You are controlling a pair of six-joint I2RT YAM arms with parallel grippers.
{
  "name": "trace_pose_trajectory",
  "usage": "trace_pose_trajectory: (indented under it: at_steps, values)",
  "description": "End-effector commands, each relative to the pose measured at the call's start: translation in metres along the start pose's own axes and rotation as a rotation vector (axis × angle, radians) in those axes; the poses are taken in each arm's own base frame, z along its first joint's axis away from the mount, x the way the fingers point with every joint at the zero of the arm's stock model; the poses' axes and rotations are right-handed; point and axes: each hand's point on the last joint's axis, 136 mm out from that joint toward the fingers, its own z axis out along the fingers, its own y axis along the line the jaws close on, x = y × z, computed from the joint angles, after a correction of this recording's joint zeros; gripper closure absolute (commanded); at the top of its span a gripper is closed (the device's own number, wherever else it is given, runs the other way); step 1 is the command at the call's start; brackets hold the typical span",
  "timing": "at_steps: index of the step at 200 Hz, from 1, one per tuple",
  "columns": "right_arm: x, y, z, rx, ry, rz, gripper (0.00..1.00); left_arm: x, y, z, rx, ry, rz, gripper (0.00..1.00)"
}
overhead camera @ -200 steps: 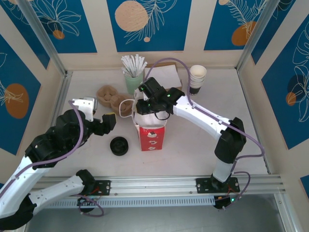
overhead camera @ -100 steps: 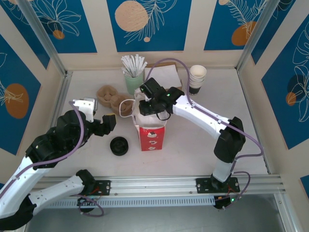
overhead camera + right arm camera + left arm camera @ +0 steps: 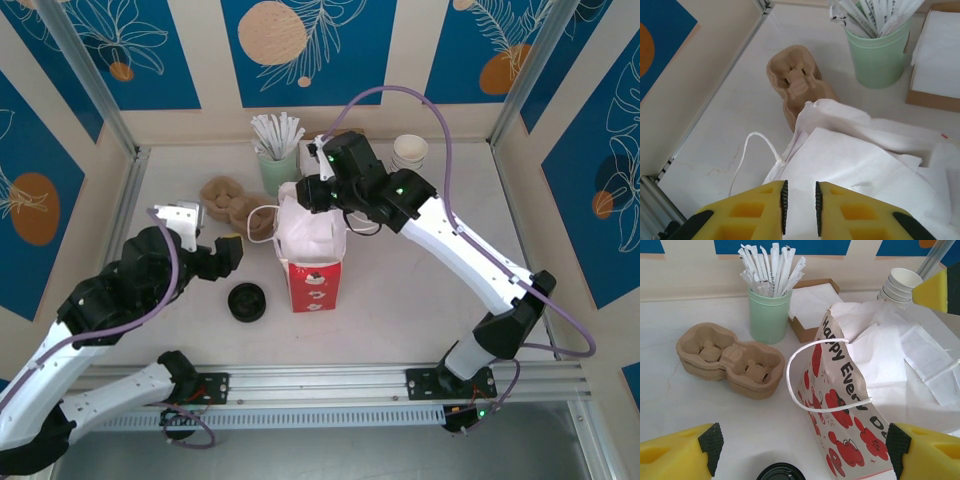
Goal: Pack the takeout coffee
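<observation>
The red-and-white paper bag (image 3: 312,262) stands upright mid-table, its mouth spread open and showing crumpled white paper. My right gripper (image 3: 305,197) hovers over the bag's far rim; in the right wrist view its fingers (image 3: 800,186) stand a narrow gap apart above the bag's white lining (image 3: 855,160), with nothing between them. My left gripper (image 3: 222,255) waits wide open left of the bag; in its own view the bag (image 3: 845,415) stands ahead between the spread jaws (image 3: 804,442). The takeout coffee is hidden.
A low black round disc (image 3: 247,302) lies in front of the bag's left side, just below my left jaws (image 3: 781,472). Behind stand stacked pulp cup carriers (image 3: 232,203), a mint cup of wrapped straws (image 3: 277,160), a napkin box (image 3: 348,152) and stacked white cups (image 3: 410,152).
The right arm has lifted up and back from the bag's mouth, and the bag's white top now shows spread open. The left arm has barely moved.
</observation>
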Motion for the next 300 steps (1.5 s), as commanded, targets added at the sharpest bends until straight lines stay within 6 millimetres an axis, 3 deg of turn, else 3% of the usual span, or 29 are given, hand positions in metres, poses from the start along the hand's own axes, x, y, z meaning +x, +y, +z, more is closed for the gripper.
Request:
trace_pose_trajectory:
  at_steps: [1, 26, 60, 114, 152, 175, 210, 217, 245, 279, 300]
  values:
    - [-0.012, 0.001, -0.015, -0.032, -0.041, -0.011, 0.75, -0.005, -0.002, 0.004, -0.006, -0.025, -0.006, 0.13]
    - [-0.015, -0.008, -0.03, -0.028, -0.075, -0.016, 0.74, -0.007, 0.005, 0.01, -0.055, -0.043, 0.001, 0.1]
    - [-0.018, -0.043, -0.056, 0.037, -0.147, 0.011, 0.67, -0.01, 0.03, 0.019, -0.217, -0.111, 0.005, 0.01]
    - [0.001, -0.136, -0.096, 0.22, -0.262, 0.118, 0.47, -0.008, 0.083, 0.025, -0.5, -0.242, 0.044, 0.01]
    - [0.034, -0.209, -0.103, 0.366, -0.297, 0.193, 0.31, 0.014, 0.122, 0.043, -0.602, -0.266, 0.065, 0.01]
    - [0.059, -0.252, -0.099, 0.457, -0.317, 0.23, 0.23, 0.029, 0.14, 0.057, -0.634, -0.27, 0.1, 0.01]
    - [0.091, -0.308, -0.084, 0.536, -0.393, 0.278, 0.1, 0.069, 0.171, 0.086, -0.652, -0.232, 0.093, 0.01]
    - [0.096, -0.314, -0.078, 0.54, -0.404, 0.268, 0.0, 0.077, 0.177, 0.092, -0.645, -0.222, 0.081, 0.01]
    - [0.115, -0.344, -0.057, 0.617, -0.429, 0.263, 0.01, 0.108, 0.199, 0.115, -0.62, -0.188, 0.023, 0.01]
    - [0.125, -0.36, -0.017, 0.591, -0.393, 0.185, 0.01, 0.137, 0.214, 0.15, -0.585, -0.111, 0.038, 0.01]
    - [0.129, -0.365, -0.001, 0.584, -0.403, 0.095, 0.01, 0.131, 0.211, 0.166, -0.535, -0.119, 0.081, 0.01]
